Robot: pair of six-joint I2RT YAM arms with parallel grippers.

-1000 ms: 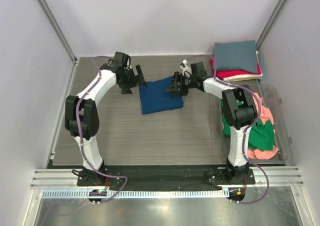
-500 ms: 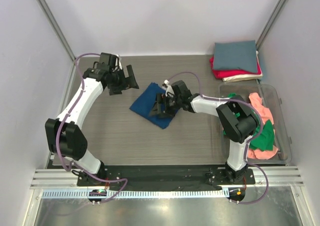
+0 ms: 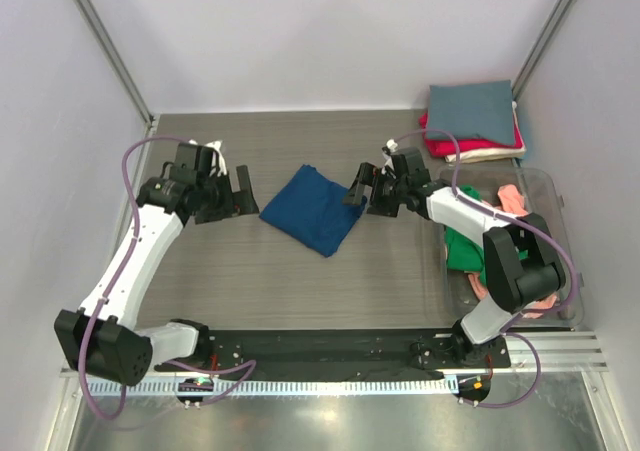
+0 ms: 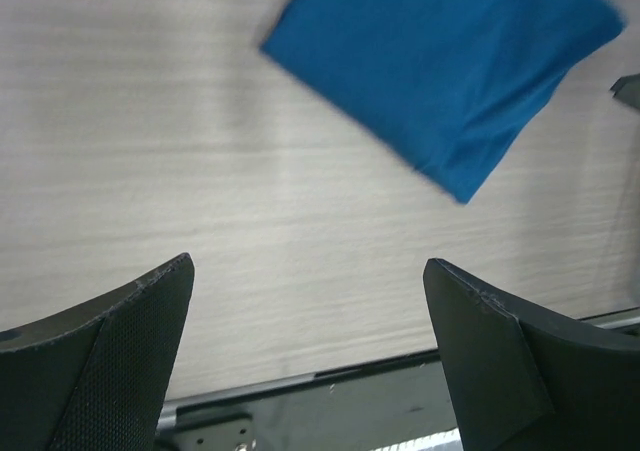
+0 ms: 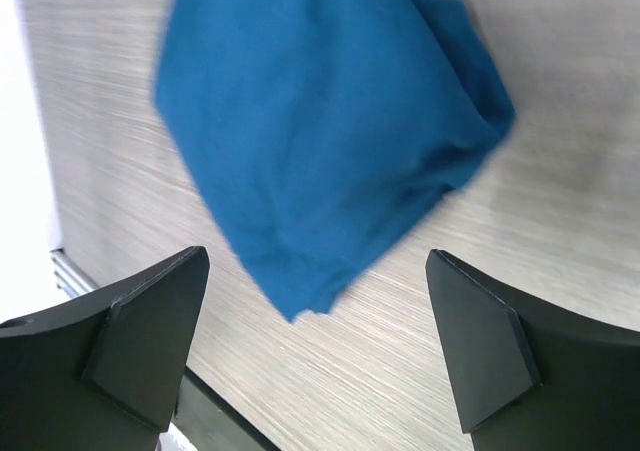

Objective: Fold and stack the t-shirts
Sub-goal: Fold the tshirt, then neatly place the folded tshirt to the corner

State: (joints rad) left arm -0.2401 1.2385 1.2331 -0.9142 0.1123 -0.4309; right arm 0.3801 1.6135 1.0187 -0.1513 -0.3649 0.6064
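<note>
A folded navy blue t-shirt (image 3: 312,208) lies turned like a diamond in the middle of the table, print hidden. It also shows in the left wrist view (image 4: 450,61) and the right wrist view (image 5: 320,141). My left gripper (image 3: 237,192) is open and empty, left of the shirt and apart from it. My right gripper (image 3: 362,188) is open and empty, just off the shirt's right corner. A folded stack at the back right has a slate-grey tee (image 3: 471,111) on top of red (image 3: 440,144) and cream (image 3: 490,154) ones. Green (image 3: 462,251) and salmon-pink (image 3: 512,199) tees lie in a bin.
A clear plastic bin (image 3: 562,256) stands along the right side and holds the loose tees. White walls and metal posts close in the table. The black base rail (image 3: 330,343) runs along the near edge.
The right gripper has let go of the navy shirt and drawn back to the right. The left arm has swung down and left, away from the shirt. The shirt has been turned from nearly square to a diamond.
</note>
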